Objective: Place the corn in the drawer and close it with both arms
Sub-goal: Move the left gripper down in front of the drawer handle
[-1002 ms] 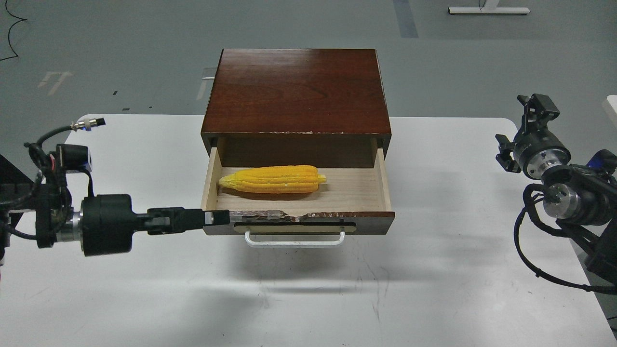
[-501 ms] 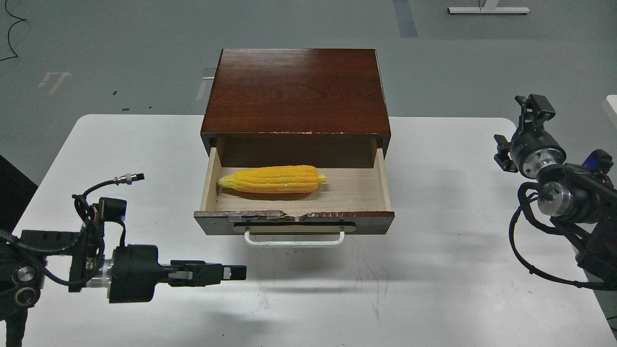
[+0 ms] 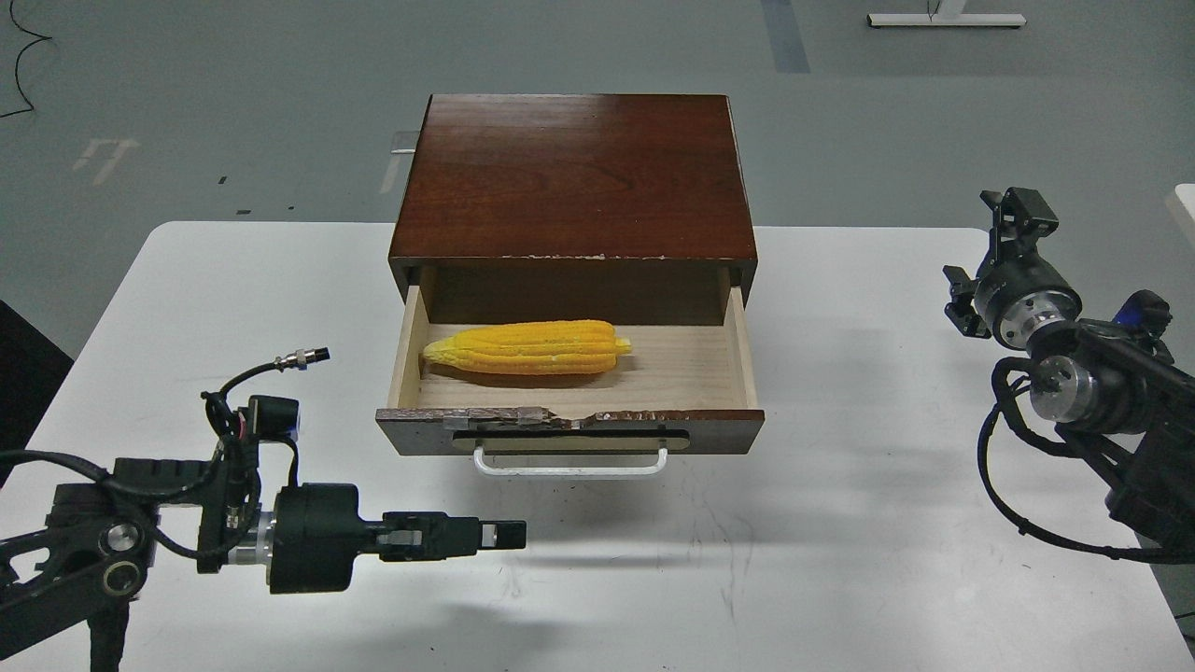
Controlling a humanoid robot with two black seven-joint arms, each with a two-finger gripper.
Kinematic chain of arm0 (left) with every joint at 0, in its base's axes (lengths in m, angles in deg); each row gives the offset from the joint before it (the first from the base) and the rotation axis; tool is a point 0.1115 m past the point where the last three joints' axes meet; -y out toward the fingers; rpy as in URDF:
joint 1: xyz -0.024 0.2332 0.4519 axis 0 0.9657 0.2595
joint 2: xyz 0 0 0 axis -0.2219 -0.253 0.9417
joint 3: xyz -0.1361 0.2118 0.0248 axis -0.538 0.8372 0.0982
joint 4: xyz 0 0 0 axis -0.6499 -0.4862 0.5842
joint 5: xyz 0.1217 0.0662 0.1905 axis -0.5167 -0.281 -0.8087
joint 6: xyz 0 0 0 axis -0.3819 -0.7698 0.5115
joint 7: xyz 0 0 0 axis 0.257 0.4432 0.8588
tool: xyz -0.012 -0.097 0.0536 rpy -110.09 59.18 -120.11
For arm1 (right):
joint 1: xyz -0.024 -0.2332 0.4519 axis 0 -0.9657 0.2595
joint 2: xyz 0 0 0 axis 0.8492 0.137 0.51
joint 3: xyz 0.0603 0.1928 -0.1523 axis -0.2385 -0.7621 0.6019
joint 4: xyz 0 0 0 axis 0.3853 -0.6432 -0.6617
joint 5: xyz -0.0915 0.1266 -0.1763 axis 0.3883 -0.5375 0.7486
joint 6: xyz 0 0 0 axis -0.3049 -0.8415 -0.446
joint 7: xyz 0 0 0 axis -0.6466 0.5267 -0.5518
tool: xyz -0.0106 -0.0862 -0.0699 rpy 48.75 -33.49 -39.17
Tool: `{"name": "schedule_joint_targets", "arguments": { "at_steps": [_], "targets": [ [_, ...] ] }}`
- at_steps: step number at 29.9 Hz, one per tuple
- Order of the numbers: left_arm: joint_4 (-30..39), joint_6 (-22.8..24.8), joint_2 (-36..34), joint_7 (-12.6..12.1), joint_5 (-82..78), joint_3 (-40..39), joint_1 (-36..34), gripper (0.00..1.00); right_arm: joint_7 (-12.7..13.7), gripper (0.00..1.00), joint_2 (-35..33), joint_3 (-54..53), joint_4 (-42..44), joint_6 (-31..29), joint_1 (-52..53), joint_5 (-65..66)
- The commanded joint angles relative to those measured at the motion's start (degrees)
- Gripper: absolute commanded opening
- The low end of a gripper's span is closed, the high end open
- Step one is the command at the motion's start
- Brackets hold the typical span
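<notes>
The yellow corn [image 3: 527, 346] lies lengthwise inside the open pale-wood drawer [image 3: 691, 378], pointed end to the left. The drawer's dark chipped front [image 3: 719, 431] with its white bar handle [image 3: 569, 463] sticks out of the reddish-brown cabinet [image 3: 574, 173]. My left gripper [image 3: 509, 535] hovers low over the table, in front of the drawer and left of the handle, pointing right. It holds nothing, and its fingers overlap as one bar. My right gripper [image 3: 985, 257] is raised at the far right, apart from the cabinet, with its claws spread and empty.
The cabinet stands at the back middle of a white table [image 3: 840, 560]. The table's right edge runs under my right arm. Grey floor lies beyond the table.
My left gripper has dropped away from the drawer's left front corner and moved right, low in front of the drawer. My right gripper has drifted slightly left. Corn and drawer have not moved.
</notes>
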Motion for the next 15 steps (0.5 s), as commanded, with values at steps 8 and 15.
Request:
{"name": "schedule_joint_targets", "arguments": {
  "at_steps": [8, 15],
  "targets": [
    [-2.32, 0.0, 3.94, 0.0, 0.06, 0.0, 0.08, 0.0, -0.03, 1.0, 0.01, 0.11, 0.0, 0.01, -0.09, 0.0],
    [-2.94, 0.0, 5.35, 0.0, 0.41, -0.53, -0.01, 0.0, 0.06, 1.0, 0.01, 0.11, 0.0, 0.01, -0.09, 0.0]
  ]
}}
